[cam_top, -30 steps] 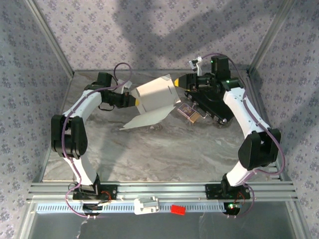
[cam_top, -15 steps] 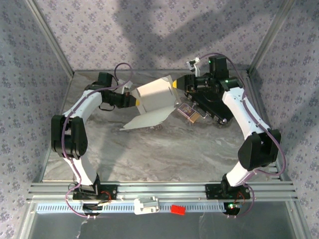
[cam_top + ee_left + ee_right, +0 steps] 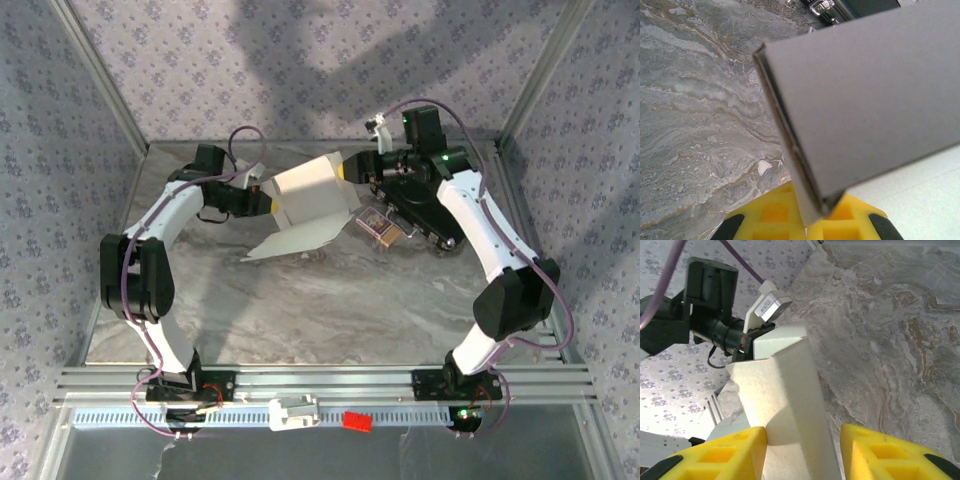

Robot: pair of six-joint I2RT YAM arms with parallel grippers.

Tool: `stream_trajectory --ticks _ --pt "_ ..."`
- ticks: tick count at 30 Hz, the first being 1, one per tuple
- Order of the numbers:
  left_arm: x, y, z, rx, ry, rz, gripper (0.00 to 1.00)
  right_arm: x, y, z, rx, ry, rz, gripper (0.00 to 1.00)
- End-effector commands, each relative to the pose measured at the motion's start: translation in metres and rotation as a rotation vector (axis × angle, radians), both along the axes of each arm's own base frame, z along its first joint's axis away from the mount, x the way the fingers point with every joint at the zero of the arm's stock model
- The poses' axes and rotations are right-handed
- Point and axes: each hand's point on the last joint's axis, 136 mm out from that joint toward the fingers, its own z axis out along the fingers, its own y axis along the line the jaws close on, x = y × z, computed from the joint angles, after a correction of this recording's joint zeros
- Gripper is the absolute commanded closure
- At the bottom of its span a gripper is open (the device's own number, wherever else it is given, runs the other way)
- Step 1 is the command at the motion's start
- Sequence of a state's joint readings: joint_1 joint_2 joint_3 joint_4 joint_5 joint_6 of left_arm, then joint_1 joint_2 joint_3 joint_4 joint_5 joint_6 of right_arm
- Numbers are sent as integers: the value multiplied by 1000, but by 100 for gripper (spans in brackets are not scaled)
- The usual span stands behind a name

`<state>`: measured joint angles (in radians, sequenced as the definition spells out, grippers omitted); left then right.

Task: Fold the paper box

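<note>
Since a second ago the right claw (image 3: 347,168) has edged closer onto the paper box (image 3: 308,188), its yellow fingers straddling one corner, though I cannot tell whether they pinch. The left claw (image 3: 272,204) is clamped shut on the opposite edge, holding the half-folded box above the back of the bench (image 3: 350,300). Pushing inward could buckle the thin card or pull it free. The black case (image 3: 432,215) and small packet (image 3: 380,225) crowd the right side, but the front lies open.
</note>
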<state>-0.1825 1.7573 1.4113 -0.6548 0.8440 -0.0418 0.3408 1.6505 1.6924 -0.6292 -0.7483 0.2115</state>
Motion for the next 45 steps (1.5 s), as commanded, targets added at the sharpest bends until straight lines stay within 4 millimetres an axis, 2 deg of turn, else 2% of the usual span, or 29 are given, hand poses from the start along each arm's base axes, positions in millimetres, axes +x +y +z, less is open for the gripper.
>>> stream_trajectory --ticks 1,15,19,23,29,35,45 --pt "-10 -13 28 -26 -73 -52 100 1 7 -9 -65 -11 0 55" --pt "-12 -14 34 -2 -96 -39 100 4 15 -29 -228 -44 -52 60" --pt "-12 -15 35 8 -101 -36 100 5 17 -40 -347 -65 -89 63" --pt "-11 -16 35 20 -99 -25 100 11 10 -55 -520 -96 -167 67" --pt "-10 -18 37 29 -101 -18 100 13 9 -70 -665 -133 -245 73" --pt "-14 -20 35 42 -98 -19 100 16 7 -81 -811 -187 -330 73" --pt "-16 -27 32 83 -68 31 100 20 -10 -91 -1007 -207 -529 95"
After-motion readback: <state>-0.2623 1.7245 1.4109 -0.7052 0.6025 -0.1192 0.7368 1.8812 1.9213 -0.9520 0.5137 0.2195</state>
